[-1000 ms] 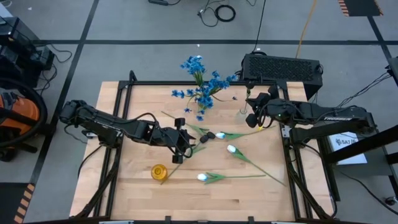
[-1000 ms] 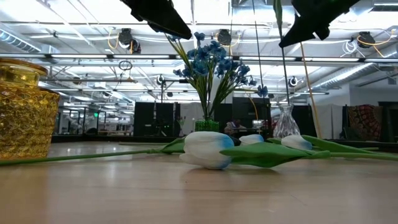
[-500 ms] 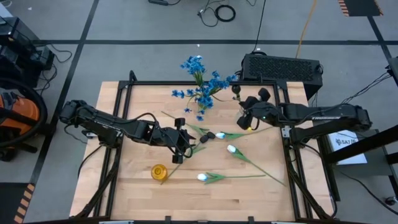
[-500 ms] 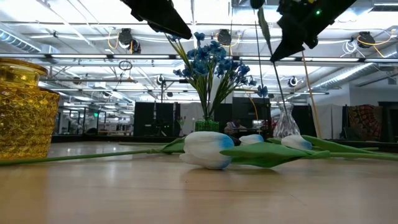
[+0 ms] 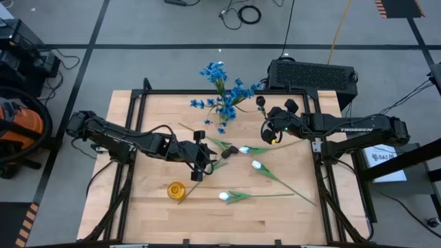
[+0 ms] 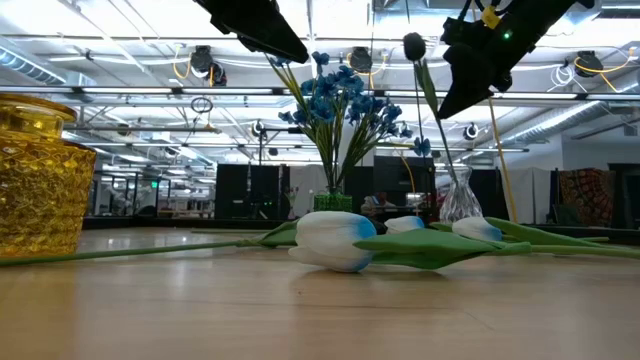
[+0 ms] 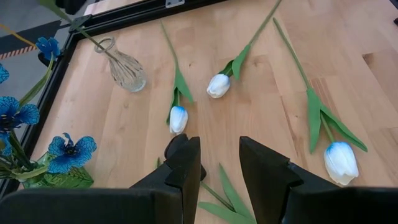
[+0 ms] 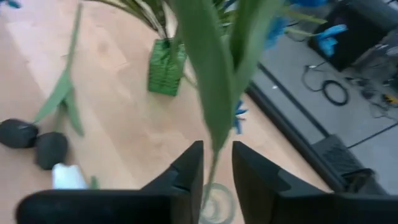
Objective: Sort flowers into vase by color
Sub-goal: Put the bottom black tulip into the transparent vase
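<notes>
A dark tulip (image 6: 413, 46) stands tilted with its stem (image 6: 440, 135) in the clear vase (image 6: 460, 196) at the table's far right. My right gripper (image 8: 217, 167) hangs above that vase, its fingers apart on either side of the stem (image 8: 214, 163), with a gap on both sides. Blue flowers (image 5: 224, 93) stand in a green vase (image 8: 166, 66). Three white tulips (image 5: 256, 165) lie on the wood, and two dark tulips (image 8: 34, 142) lie beside them. My left gripper (image 7: 219, 163) hovers open over mid-table (image 5: 204, 157), high above them.
A yellow glass vase (image 5: 176, 189) stands at the near left of the table. A black box (image 5: 313, 74) sits beyond the far right edge. The table's black frame (image 5: 131, 117) runs round the board. Bare wood lies along the near edge.
My right gripper has gone down and toward the table's left, closer to the blue flowers. The dark tulip has come down with it: its head now shows above the gripper's fingertips, and the stem leans in the clear vase.
</notes>
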